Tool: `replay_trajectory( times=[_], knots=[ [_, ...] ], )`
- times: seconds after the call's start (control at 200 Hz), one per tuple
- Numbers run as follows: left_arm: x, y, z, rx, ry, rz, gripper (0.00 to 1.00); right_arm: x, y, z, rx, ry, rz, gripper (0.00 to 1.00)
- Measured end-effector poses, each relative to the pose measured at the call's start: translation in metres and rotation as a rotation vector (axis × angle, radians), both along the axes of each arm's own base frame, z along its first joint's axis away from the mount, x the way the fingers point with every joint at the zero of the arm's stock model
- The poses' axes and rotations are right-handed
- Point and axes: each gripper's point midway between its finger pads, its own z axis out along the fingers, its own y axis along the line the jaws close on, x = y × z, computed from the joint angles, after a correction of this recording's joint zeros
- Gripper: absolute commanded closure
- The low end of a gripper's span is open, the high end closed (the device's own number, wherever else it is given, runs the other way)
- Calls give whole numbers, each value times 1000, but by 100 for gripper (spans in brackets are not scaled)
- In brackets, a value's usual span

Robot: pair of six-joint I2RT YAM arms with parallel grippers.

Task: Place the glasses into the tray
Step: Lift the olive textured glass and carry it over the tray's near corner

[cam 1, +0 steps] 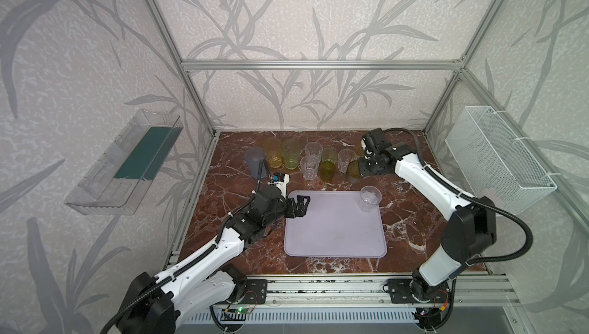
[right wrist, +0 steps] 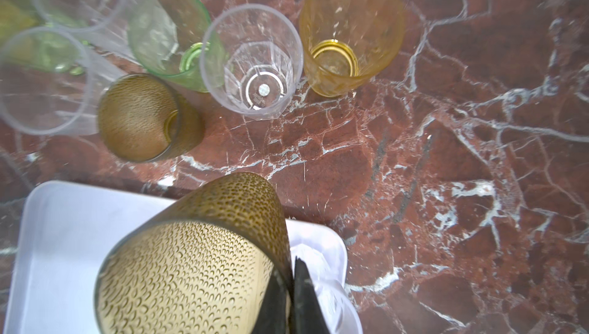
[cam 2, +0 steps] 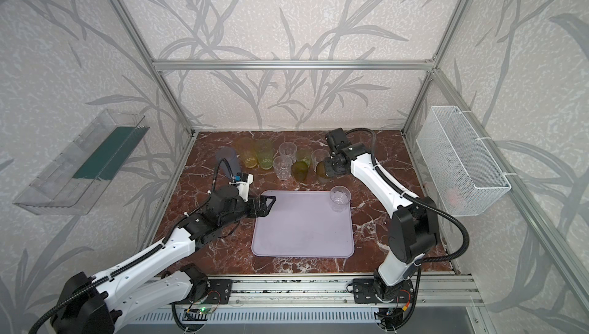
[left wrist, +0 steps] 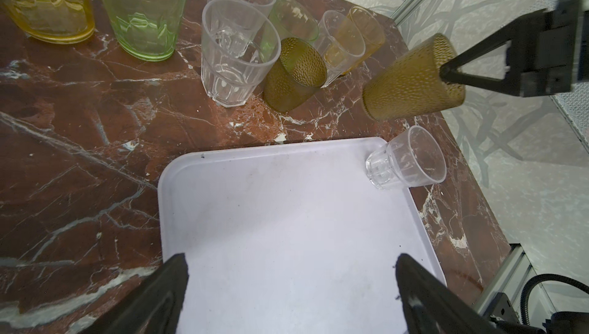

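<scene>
Lilac tray [cam 1: 334, 236] holds clear glass [cam 1: 369, 198]; right gripper [right wrist: 292, 268] pinches olive glass [left wrist: 411, 84]; left gripper [left wrist: 291, 259] wide.

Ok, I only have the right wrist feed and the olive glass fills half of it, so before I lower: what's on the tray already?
Observer: One clear glass stands upright in the far right corner of the tray; nothing else is on it.
Operator: Is my glass above the tray?
Observer: No. In both top views the olive glass, pinched by its rim in the right gripper, is beyond the tray's far edge.
</scene>
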Motion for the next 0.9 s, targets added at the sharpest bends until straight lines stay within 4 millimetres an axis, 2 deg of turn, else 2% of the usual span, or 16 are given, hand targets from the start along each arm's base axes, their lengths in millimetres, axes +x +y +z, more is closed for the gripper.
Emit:
replay_trajectory(
  times=[0.2,0.475,0.62,0.9],
  knots=[
    [-2,-11,17,-66,16,-37,0,-25,-1,43,63,-60,52,100],
    [-10,-25,22,-129,59,-104,1,-78,-11,74,111,-59,109,100],
    [-11,-27,23,-143,70,-115,1,-102,-22,73,86,-25,125,100],
    [-14,-32,36,-201,55,-137,1,-147,-38,47,60,97,126,100]
  ],
)
